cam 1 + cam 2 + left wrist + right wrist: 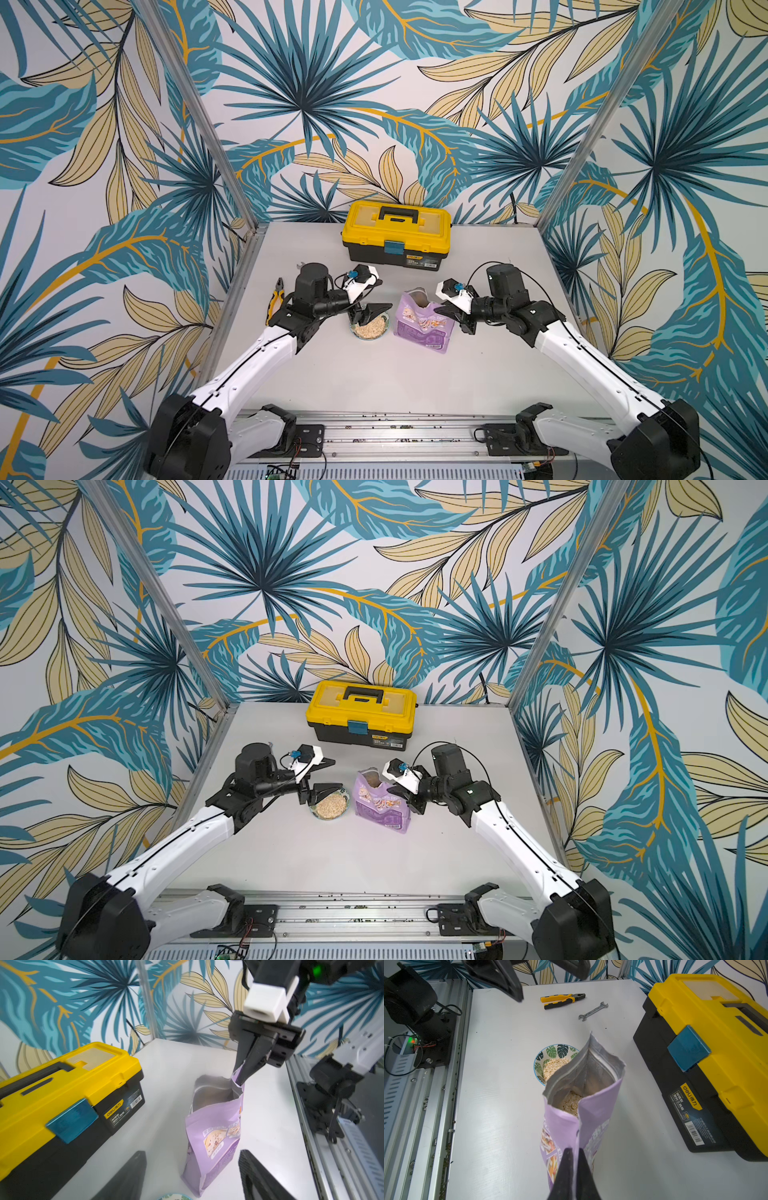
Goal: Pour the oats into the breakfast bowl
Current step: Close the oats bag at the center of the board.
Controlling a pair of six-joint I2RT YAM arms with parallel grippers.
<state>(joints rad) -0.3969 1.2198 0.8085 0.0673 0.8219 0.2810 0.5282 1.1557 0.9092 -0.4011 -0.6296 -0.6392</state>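
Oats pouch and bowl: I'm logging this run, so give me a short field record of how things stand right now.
pouch: standing upright, mouth open
bowl: beside the pouch
oats: a heap in the bowl, more in the pouch
right gripper: shut on the pouch's top edge
left gripper: open, empty, raised near the bowl
other items: toolbox, pliers, wrench

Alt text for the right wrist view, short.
The right gripper is shut on the side seam of an open lilac pouch standing on the white table, oats visible inside. Beyond it a leaf-patterned bowl holds oats; a yellow toolbox, pliers and a wrench share the table.
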